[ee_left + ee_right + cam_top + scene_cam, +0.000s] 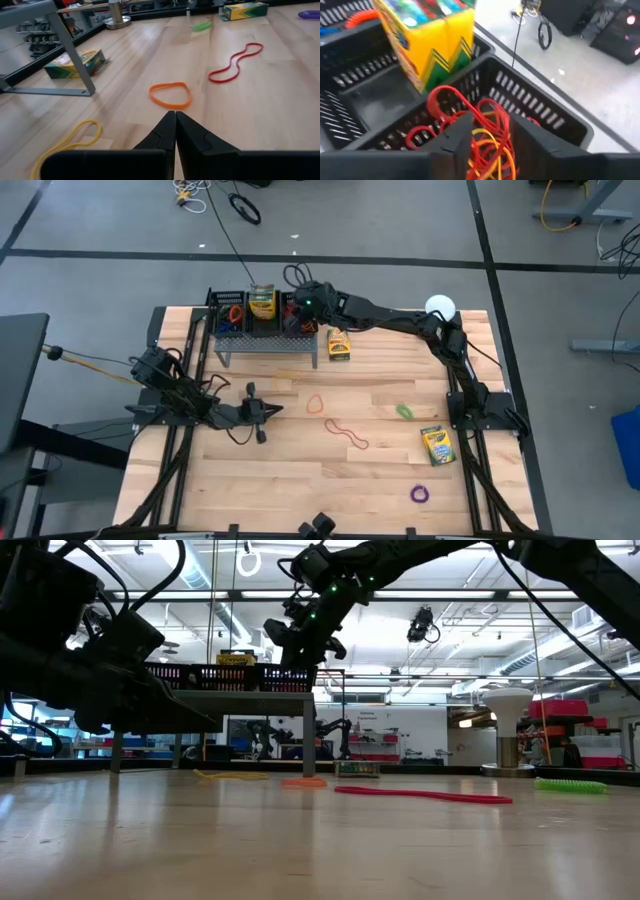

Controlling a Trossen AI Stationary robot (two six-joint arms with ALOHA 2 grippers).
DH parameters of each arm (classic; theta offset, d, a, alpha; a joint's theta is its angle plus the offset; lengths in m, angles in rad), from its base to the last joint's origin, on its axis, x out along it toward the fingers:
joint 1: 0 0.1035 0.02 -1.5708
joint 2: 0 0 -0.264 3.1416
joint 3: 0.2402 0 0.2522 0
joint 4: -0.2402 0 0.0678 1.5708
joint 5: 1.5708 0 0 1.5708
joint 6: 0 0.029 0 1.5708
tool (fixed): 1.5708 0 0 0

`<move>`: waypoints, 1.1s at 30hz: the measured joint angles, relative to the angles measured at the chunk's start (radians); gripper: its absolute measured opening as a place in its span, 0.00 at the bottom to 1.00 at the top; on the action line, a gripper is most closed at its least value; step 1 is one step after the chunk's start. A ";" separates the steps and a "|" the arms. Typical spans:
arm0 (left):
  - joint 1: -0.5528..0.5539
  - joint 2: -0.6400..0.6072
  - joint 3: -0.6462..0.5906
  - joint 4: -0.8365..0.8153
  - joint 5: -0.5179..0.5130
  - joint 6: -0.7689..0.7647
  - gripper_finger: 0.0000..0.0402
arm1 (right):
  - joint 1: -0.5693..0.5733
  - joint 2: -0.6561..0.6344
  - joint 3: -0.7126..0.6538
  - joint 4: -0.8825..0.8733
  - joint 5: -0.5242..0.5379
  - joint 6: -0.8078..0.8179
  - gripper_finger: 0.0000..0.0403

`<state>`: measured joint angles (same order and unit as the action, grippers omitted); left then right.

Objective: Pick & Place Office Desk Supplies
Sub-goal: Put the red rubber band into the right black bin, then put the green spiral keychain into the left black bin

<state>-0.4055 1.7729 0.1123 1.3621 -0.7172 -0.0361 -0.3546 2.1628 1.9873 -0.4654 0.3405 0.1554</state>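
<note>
A black mesh organizer [230, 315] stands on a grey metal shelf [268, 343] at the table's far side. One yellow-and-green crayon box [427, 35] stands upright in a compartment. My right gripper [490, 125] hangs open over the neighbouring compartment, and a tangle of red and yellow rubber bands [492, 145] sits between its fingers. My left gripper [175, 117] is shut and holds nothing, low over the table left of centre. On the wood lie an orange band [171, 95], a red band [235, 62], a yellow band [70, 140] and two crayon boxes [339, 345] [436, 445]. My right gripper comes slanting down from the table's right into the organizer's right compartment [540, 115]. The red and yellow bands lie in the gap between its parted fingers [457, 135]. Whether the fingers touch them I cannot tell.
A white ball on a metal base [440, 307] stands at the far right, beside my right arm. A green band [404, 411] and a purple band [421, 494] lie on the right half. The shelf's leg [70, 55] rises near my left gripper. Bare wood lies at the near left.
</note>
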 joint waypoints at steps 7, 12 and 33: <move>0.000 0.000 0.001 -0.001 0.004 0.000 0.04 | -0.001 -0.002 0.016 -0.015 0.000 0.099 0.56; 0.000 0.000 0.001 -0.012 0.004 -0.001 0.04 | 0.004 -0.033 0.039 -0.040 -0.030 0.089 0.58; -0.001 0.000 0.002 -0.057 0.023 -0.037 0.04 | 0.248 -0.471 -0.600 0.150 -0.010 -0.141 0.02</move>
<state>-0.4061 1.7733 0.1146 1.3047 -0.6945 -0.0729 -0.1062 1.6922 1.3870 -0.3151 0.3301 0.0139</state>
